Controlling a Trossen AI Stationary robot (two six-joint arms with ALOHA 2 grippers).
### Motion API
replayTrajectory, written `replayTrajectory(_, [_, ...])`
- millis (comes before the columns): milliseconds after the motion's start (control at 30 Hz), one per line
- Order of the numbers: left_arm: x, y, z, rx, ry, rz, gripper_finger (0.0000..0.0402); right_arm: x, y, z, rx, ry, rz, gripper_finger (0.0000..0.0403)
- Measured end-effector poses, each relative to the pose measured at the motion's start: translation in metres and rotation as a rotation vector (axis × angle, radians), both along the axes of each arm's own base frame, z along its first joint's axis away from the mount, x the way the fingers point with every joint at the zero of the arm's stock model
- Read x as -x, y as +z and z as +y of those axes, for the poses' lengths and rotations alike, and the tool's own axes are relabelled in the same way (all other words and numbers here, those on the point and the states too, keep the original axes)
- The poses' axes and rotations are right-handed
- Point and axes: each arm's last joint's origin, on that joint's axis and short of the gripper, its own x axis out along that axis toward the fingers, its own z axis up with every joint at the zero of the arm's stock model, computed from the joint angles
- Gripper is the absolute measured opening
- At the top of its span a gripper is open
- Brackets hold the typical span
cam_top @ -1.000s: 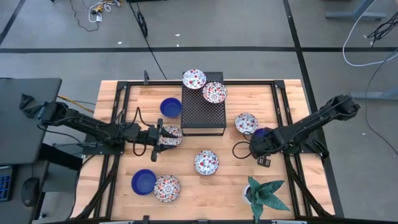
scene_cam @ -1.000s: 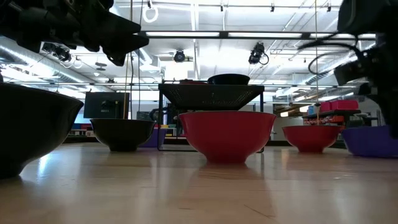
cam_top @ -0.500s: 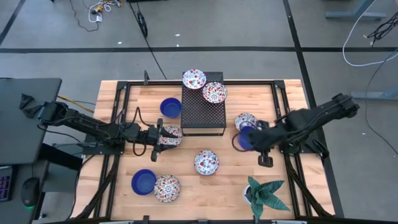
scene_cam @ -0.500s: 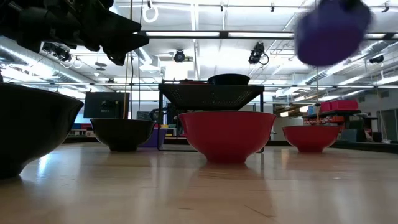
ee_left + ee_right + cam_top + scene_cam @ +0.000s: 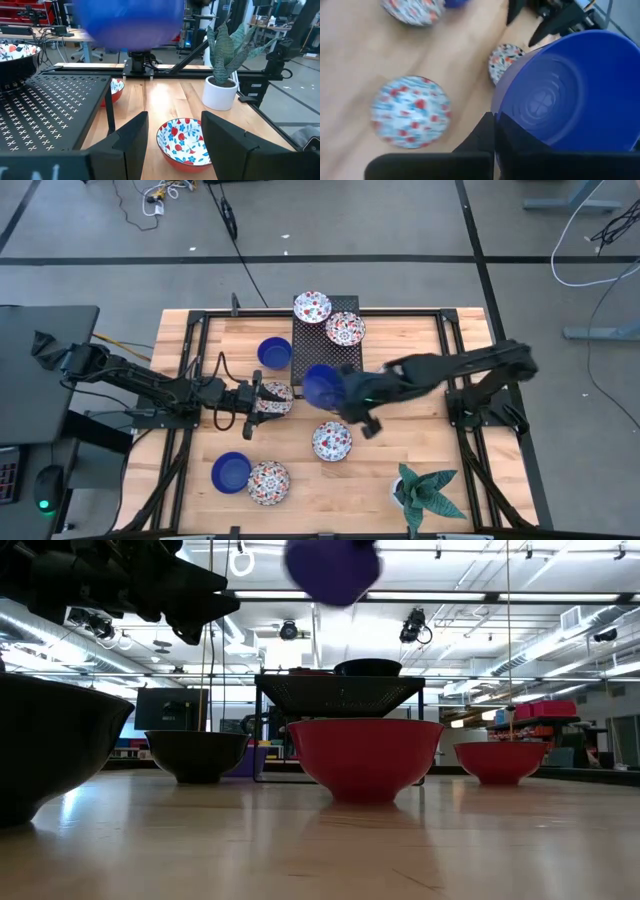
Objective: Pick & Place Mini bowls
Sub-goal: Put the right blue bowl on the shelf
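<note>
High view showed my right jaws (image 5: 345,395) clenched on a blue mini bowl (image 5: 321,384), airborne beside the black rack (image 5: 327,365). My left jaws (image 5: 258,398) hung released over a floral bowl (image 5: 277,397). A fast swing could, I judged, slip the rim-held bowl loose onto the surface (image 5: 390,470).

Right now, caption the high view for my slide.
Right hand carries a glossy cobalt blue mini bowl above the black perforated rack.

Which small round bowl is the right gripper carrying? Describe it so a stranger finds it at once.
Start at the black perforated metal stand at the table's middle. Over its front edge, the right gripper holds a glossy solid cobalt blue bowl in the air. Unlike the other bowls, it rests on nothing.
</note>
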Motion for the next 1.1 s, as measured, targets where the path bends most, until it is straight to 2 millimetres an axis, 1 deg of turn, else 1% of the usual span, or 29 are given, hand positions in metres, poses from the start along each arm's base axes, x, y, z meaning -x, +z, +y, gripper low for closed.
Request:
replayTrajectory(67, [0.000,0.000,0.000,0.004,0.000,0.000,0.0188,-0.015,-0.013,-0.011,0.034,0.001,0.021,0.0002])
replayTrajectory(133, [0.000,0.000,0.000,0.015,0.001,0.001,0.0188,-0.025,-0.025,-0.023,0.059,-0.008,0.049,0.0002])
replayTrajectory(233, [0.000,0.000,0.000,0.020,0.001,0.001,0.0188,-0.034,-0.037,-0.038,0.075,-0.034,0.081,0.0002])
replayTrajectory(333, [0.000,0.000,0.000,0.020,0.001,0.001,0.0188,-0.038,-0.042,-0.052,0.078,-0.066,0.092,0.0003])
replayTrajectory(533, [0.000,0.000,0.000,0.020,0.002,0.001,0.0188,-0.039,-0.042,-0.071,0.054,-0.129,0.090,0.0010])
replayTrajectory(767, [0.000,0.000,0.000,0.021,0.001,0.001,0.0188,-0.038,-0.042,-0.082,0.003,-0.128,0.091,0.0012])
replayTrajectory(1100, [0.000,0.000,0.000,0.021,0.001,0.001,0.0188,-0.040,-0.044,-0.084,-0.022,-0.141,0.097,0.0013])
